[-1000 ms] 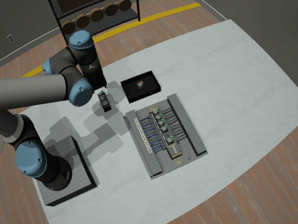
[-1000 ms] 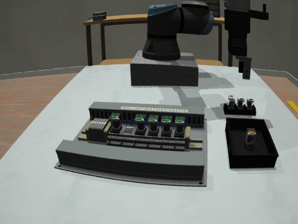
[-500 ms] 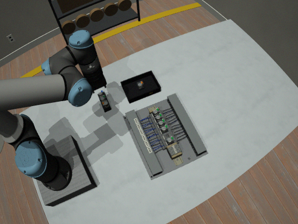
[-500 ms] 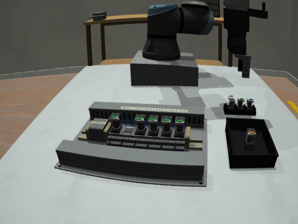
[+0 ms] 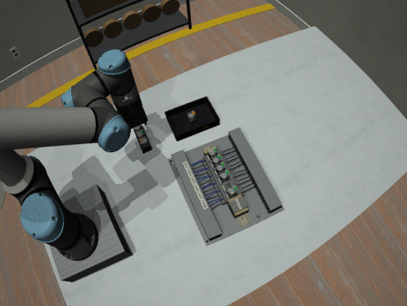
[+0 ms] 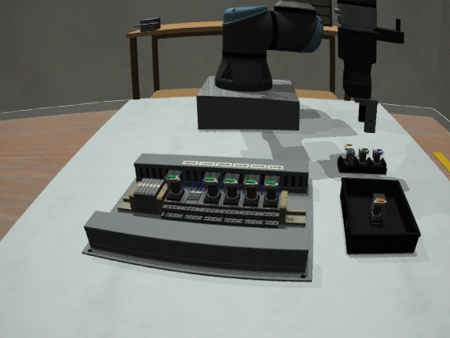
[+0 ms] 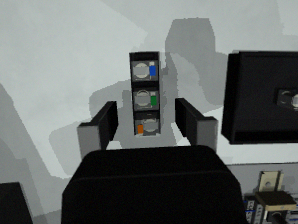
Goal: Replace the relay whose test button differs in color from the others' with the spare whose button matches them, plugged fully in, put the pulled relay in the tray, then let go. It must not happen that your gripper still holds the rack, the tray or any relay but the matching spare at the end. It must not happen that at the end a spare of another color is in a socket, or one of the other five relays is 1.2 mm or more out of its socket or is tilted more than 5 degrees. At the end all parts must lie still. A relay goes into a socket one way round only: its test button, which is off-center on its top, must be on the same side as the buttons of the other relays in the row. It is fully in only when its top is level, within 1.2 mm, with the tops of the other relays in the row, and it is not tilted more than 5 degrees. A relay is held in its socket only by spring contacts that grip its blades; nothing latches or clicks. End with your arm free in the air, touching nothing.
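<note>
The relay panel (image 5: 202, 212) (image 6: 197, 242) holds a row of relays with green buttons (image 5: 220, 168) (image 6: 231, 180). One socket (image 6: 192, 198) in the row, second from the left in the exterior view, stands empty. A relay with an orange button (image 5: 192, 115) (image 6: 378, 209) (image 7: 289, 98) lies in the black tray (image 5: 171, 124) (image 6: 382, 244) (image 7: 240, 100). The spare holder (image 5: 145, 148) (image 6: 361, 167) carries three relays: orange (image 6: 349, 153) (image 7: 146, 125), green (image 6: 363, 153) (image 7: 145, 99) and blue (image 6: 378, 153) (image 7: 145, 71). My gripper (image 5: 140, 130) (image 6: 366, 123) (image 7: 146, 111) is open and empty above the holder. In the wrist view its fingers frame the orange spare.
The arm's grey base block (image 5: 93, 238) (image 6: 246, 107) stands beside the holder. A grey terminal block (image 6: 145, 197) sits at the left end of the row. Cable ducts (image 6: 222, 168) run on both sides of the row. A shelf rack (image 5: 130, 22) stands off the mat.
</note>
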`<move>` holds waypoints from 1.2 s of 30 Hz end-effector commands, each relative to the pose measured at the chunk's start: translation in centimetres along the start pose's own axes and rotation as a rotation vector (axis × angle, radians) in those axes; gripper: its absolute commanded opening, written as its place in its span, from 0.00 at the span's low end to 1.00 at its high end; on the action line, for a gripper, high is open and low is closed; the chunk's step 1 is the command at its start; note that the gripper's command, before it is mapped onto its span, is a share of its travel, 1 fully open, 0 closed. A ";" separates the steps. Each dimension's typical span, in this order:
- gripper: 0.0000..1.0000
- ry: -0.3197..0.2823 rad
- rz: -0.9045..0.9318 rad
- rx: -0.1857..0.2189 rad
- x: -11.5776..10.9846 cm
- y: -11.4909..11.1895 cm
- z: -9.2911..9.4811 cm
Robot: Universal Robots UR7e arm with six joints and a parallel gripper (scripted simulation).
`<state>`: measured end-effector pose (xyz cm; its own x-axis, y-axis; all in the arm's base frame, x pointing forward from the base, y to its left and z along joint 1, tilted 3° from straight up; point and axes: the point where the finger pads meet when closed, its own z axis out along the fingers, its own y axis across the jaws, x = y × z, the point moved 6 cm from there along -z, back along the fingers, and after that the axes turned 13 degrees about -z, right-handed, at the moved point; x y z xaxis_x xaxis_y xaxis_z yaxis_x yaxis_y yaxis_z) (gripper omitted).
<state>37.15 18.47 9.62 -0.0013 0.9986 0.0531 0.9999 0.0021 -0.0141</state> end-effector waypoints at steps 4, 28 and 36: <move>1.00 0.000 0.000 -0.003 0.0 0.1 0.0; 1.00 0.000 0.000 -0.003 0.1 0.1 4.7; 1.00 0.000 0.000 -0.003 0.1 0.1 4.7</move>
<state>37.18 18.78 4.93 -0.0014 0.9986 0.0531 0.9999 0.0021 -0.0123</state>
